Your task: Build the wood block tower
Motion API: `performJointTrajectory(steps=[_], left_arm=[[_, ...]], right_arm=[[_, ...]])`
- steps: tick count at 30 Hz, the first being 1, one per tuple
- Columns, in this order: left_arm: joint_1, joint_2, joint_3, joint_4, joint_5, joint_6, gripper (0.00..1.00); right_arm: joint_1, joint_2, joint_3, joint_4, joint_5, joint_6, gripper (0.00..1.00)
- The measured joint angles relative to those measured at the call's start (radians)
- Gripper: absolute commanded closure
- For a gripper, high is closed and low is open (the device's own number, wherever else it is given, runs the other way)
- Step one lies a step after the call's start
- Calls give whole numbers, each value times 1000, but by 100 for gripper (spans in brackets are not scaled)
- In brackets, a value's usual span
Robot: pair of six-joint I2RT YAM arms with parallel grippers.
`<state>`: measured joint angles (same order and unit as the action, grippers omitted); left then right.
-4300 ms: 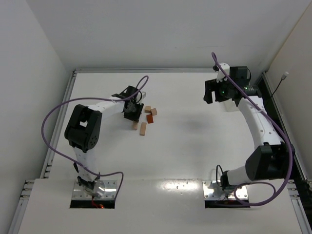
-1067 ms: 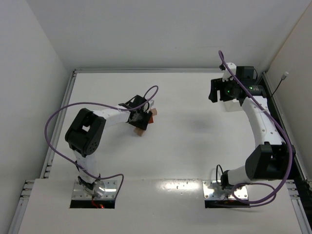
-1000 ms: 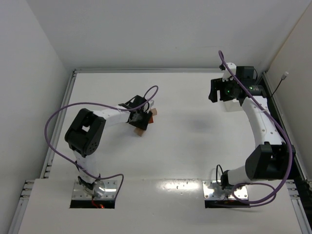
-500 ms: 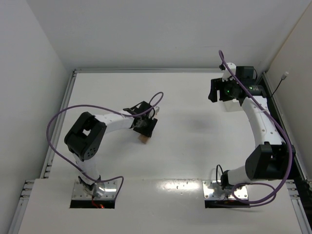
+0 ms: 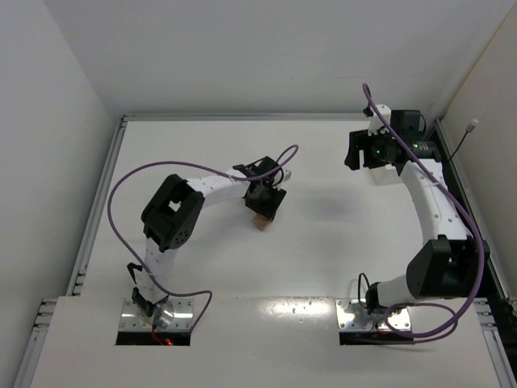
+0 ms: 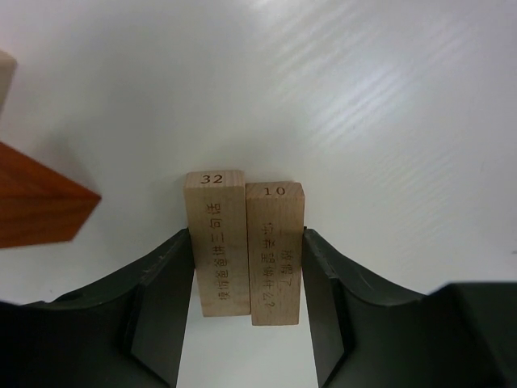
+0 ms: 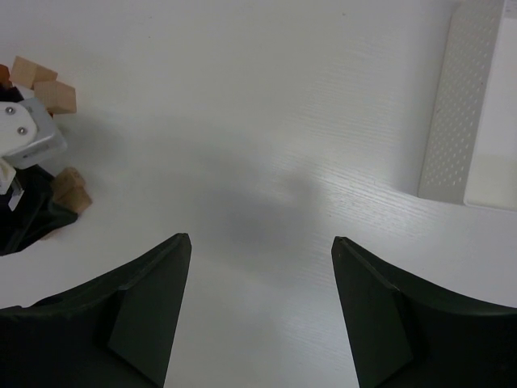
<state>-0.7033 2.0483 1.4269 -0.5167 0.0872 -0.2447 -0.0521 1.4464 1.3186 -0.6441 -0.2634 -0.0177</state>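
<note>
Worktop [image 5: 323, 242] carries everything; blocks are all on its L half. L arm [image 5: 214, 187] reaches in toward centre, and R arm [image 5: 428, 202] is well apart at far R.

R pincer [image 7: 258, 240] hangs spread wide over the surface, w/ nothing betw. its jaws. L pincer [image 6: 246, 242] is clamped on plank pair [image 6: 215, 242]: two pale planks side by side, nos. 32 & 10, one jaw on each outer face. Can't tell if pair clears the worktop.

Red-brown block [image 6: 36, 198] lies just L of the pair. Loose blocks [image 7: 44, 85] sit near L pincer; no stack visible.

Risks, as I judge them:
- Squeeze passes only thru plank-on-plank contact, so a jolt or slight loosening could let one slide out.
- Ends aren't flush (10 sits a bit back), so pair may land crooked.
- A swing L could clip red-brown block.
</note>
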Motion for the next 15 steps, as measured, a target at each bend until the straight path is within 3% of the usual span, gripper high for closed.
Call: performJointTrajectory(steps=[9,15], left_arm=[[119,132,203,-19,30,-2,100],[216,148,217,18,16,-23,100]], right_arm=[[0,1,0,0,-8,5,34],[0,12,0,0,-10,11,34]])
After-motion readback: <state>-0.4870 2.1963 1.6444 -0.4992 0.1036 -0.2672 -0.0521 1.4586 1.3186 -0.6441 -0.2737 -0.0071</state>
